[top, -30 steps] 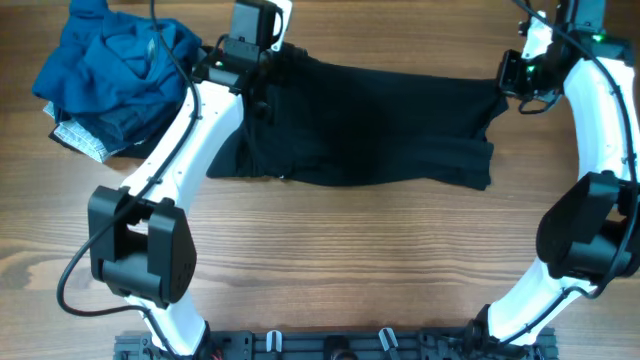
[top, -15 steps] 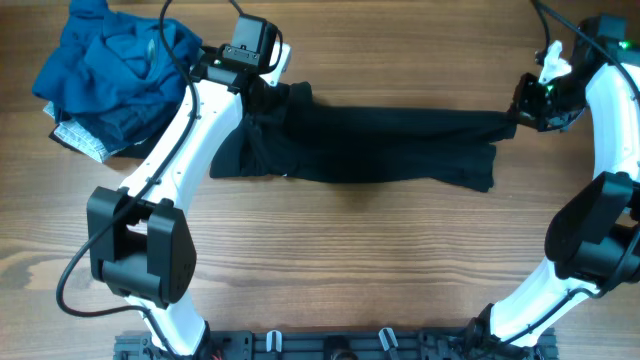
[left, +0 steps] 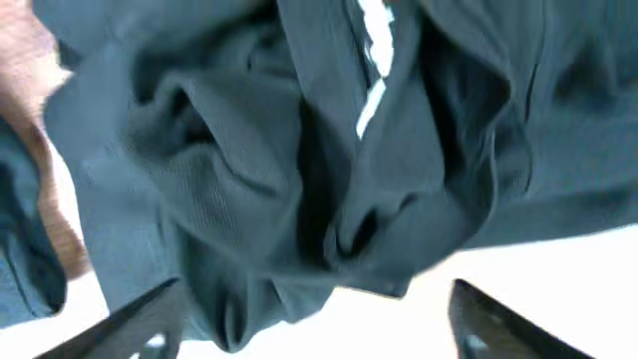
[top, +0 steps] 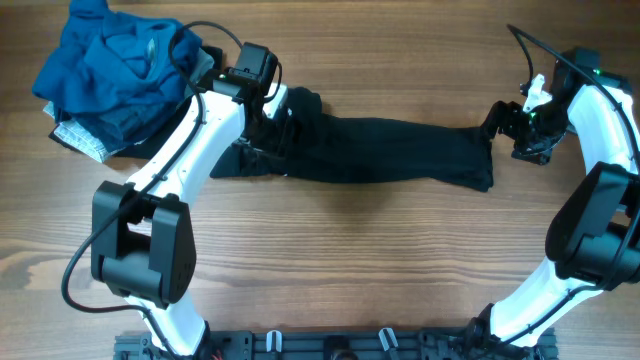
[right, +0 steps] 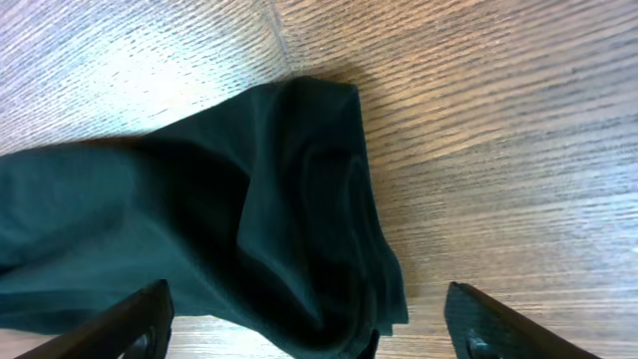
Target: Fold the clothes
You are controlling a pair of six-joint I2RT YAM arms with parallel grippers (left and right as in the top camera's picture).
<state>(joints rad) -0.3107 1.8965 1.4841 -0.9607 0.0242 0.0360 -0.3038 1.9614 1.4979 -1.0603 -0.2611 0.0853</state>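
Note:
The black shirt [top: 390, 150] lies as a narrow bunched band across the far half of the table. My left gripper [top: 280, 118] hovers over its crumpled left end, jaws open and holding nothing. In the left wrist view the rumpled fabric [left: 229, 179] with a white label [left: 374, 60] fills the frame above the open left gripper [left: 314, 299]. Over the shirt's right end, my right gripper [top: 497, 122] is open too. The right wrist view shows that folded end [right: 299, 199] resting on the wood between the spread fingers of the right gripper [right: 307, 294].
A heap of blue clothes [top: 120, 70] sits at the far left corner, with a grey patterned garment [top: 80, 138] poking out beneath it. Bare wooden table [top: 350, 260] stretches in front of the shirt. Arm bases stand at the near edge.
Both grippers were shut on the shirt's ends, holding it stretched; they are now open and the shirt has dropped into a narrower band. The right gripper moved nearer.

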